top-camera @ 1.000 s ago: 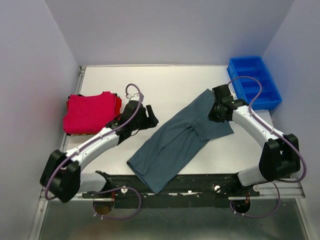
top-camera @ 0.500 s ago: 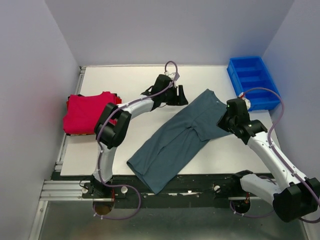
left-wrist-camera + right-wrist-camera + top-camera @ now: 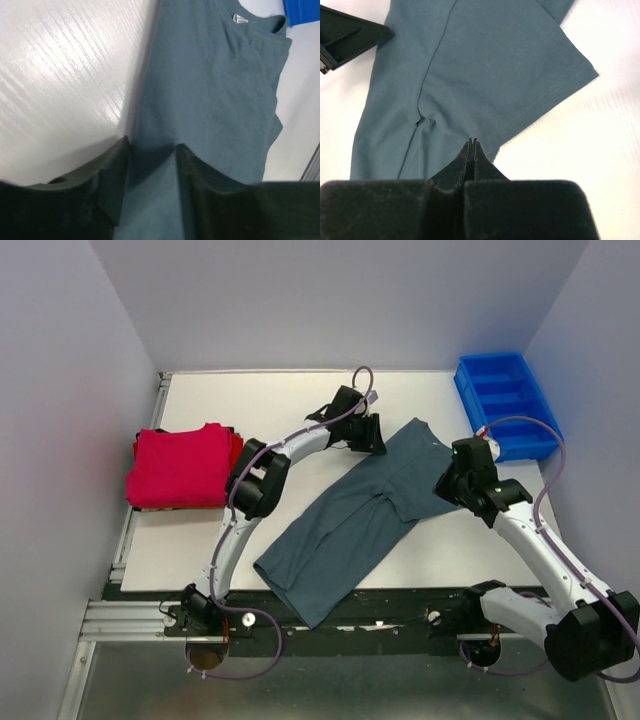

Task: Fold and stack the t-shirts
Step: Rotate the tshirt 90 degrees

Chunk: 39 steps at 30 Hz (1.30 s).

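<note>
From above you saw the grey t-shirt (image 3: pixel 345 530) lying slantwise across the table (image 3: pixel 260 400), its hem toward the near edge and its collar toward the blue bin (image 3: pixel 505 405). The folded red t-shirts (image 3: pixel 180 468) were stacked well apart from it at the left edge. Only your left wrist camera showed how the left gripper (image 3: pixel 152 170) stood: fingers parted, astride the shirt's long side edge, the cloth flat beneath the gap and the neck label (image 3: pixel 240 19) far ahead. Only your right wrist camera showed the right gripper (image 3: pixel 471 145) clenched tight, its tip over the sleeve just inside the hem, with no cloth visibly caught between the fingers. You had bare table beyond the sleeve hem on the right, and a broad open stretch between the grey shirt and the red stack
</note>
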Motion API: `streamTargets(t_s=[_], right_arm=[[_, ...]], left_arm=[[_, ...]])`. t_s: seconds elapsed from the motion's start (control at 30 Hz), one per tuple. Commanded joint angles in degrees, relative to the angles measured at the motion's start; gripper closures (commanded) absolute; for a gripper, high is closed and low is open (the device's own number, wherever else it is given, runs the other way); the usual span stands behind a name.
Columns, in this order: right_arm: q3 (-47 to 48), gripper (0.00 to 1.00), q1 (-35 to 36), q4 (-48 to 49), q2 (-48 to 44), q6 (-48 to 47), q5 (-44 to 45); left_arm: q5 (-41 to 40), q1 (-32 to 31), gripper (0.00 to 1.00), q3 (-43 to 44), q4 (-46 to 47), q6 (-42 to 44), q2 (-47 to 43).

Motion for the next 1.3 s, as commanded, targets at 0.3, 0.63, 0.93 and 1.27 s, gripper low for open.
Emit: streamTargets(t_s=[0.3, 0.63, 0.93, 1.27], right_arm=[[0.55, 0.99, -0.58, 2.02, 6.62, 0.16, -2.16], [1.07, 0.81, 3.71, 11.52, 17.87, -6.43, -21.68], [1.25, 0.54, 7.15, 18.18, 28.33, -4.58, -29.04], [5.99, 0.49, 9.17, 24.96, 39.06, -2.74, -34.51]], left_arm=[[6.38, 4.70, 1.00, 7.35, 5.95, -9.09, 7.67], [-19.09, 15.34, 1.00, -18.81, 24.49, -23.16, -7.43], [-31.77, 17.98, 1.00, -35.98, 35.41, -26.33, -17.38], [-30.28, 18.24, 1.00, -38.53, 37.87, -25.80, -18.70]])
